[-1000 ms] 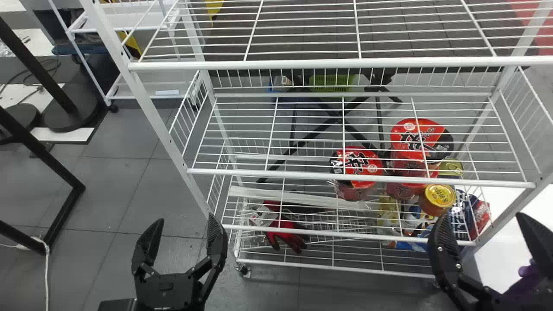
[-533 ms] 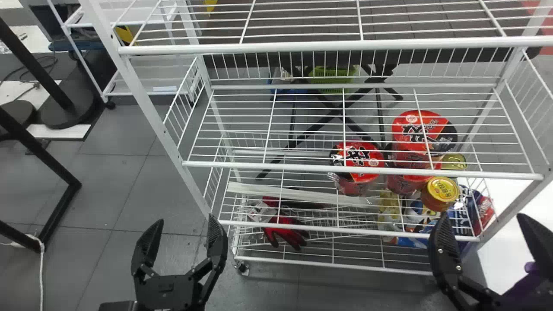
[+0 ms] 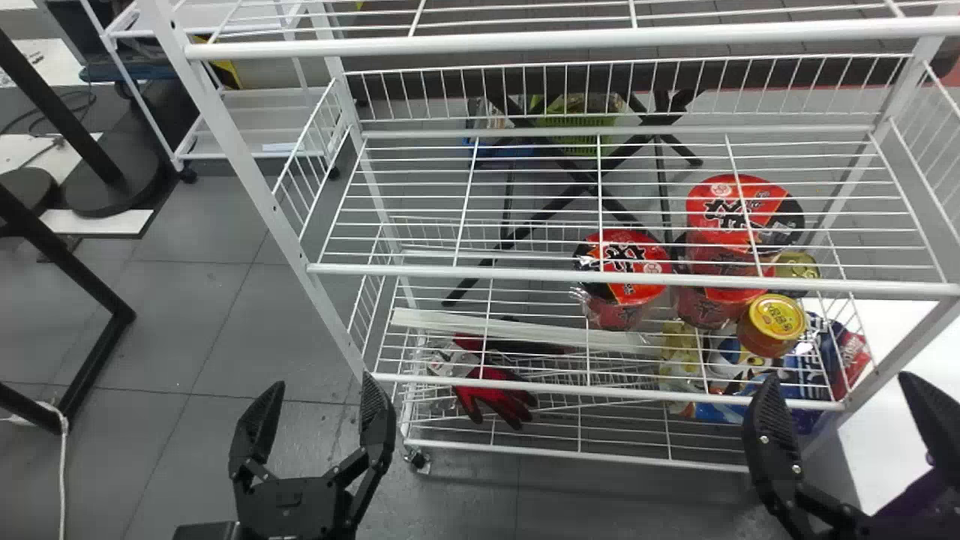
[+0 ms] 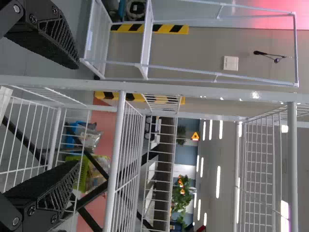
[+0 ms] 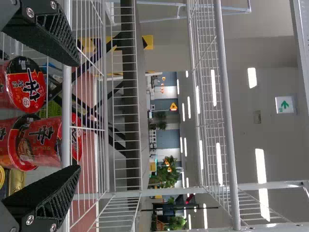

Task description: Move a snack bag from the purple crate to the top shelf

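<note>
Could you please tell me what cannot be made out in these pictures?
Purple object, head view: partly behind the right gripper and cut off by the picture's edge; whether it is the crate, I cannot tell.
Upper shelf, head view: its far side is cut off by the top edge.
Blue package, head view: shelf wires obscure its full outline.

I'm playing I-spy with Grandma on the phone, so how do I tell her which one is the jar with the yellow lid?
Find the big white wire rack, then the red tubs toward its right side. The little jar is just in front. Its lid is bright yellow; the can behind it is duller gold.
</note>
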